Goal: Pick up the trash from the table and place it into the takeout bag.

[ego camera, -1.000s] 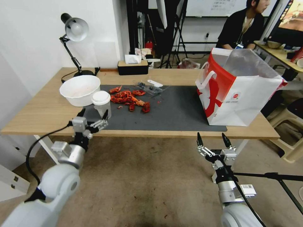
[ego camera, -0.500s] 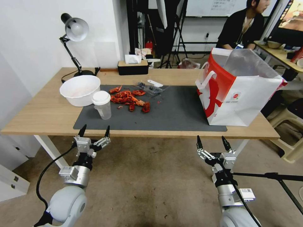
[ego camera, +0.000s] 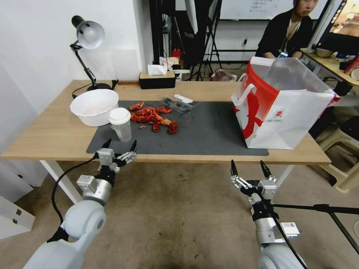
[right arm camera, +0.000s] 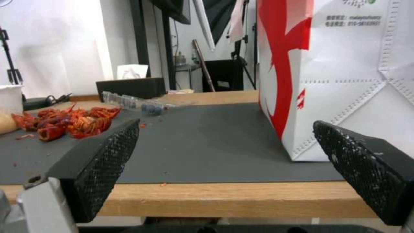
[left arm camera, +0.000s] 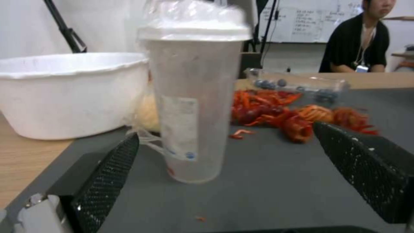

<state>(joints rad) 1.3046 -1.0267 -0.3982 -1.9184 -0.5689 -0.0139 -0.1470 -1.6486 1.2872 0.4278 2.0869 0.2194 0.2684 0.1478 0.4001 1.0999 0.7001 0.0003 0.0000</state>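
At the near left edge of the tabletop (ego camera: 48,142): left tool (ego camera: 119,146), fingers spread wide, empty, level with the front border of the dark grey mat (ego camera: 209,134). Just beyond it, upright on the mat: clear plastic cup (ego camera: 120,124) with white lid (framed between the two open fingers in the left wrist view (left arm camera: 194,103), untouched). Left of the cup and close beside it: white bowl (ego camera: 94,106), straddling mat edge and wood. Right of the cup, mid-mat: heap of red crayfish shells (ego camera: 153,117); farther back, a clear plastic tray (ego camera: 177,104). Far right end of the mat: takeout bag (ego camera: 284,106), upright, mouth open, liner raised. Below the near edge, right of centre: right tool (ego camera: 248,170), fingers also parted, empty, pointing toward the bag's lower corner (right arm camera: 345,97).
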